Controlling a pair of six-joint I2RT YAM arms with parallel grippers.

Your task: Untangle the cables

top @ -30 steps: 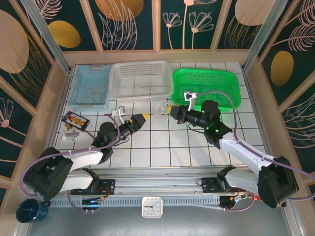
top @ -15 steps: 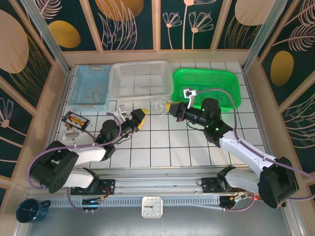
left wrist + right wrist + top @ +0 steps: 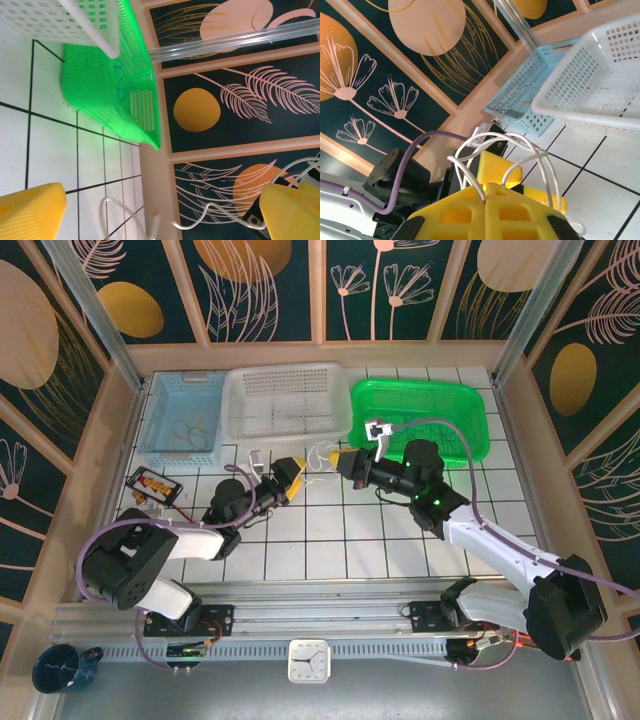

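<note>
Right wrist: cables (image 3: 511, 135) partly behind right gripper (image 3: 486, 196).

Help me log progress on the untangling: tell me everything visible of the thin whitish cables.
The thin whitish cables are a few smooth, plastic-looking wires in loose loops. The right arm's yellow claw is shut on them, the loops arching out past its tip. One strand crosses the gap of the open left claw without visibly touching it. The bundle hangs between the two claws, just in front of the white perforated basket.
</note>
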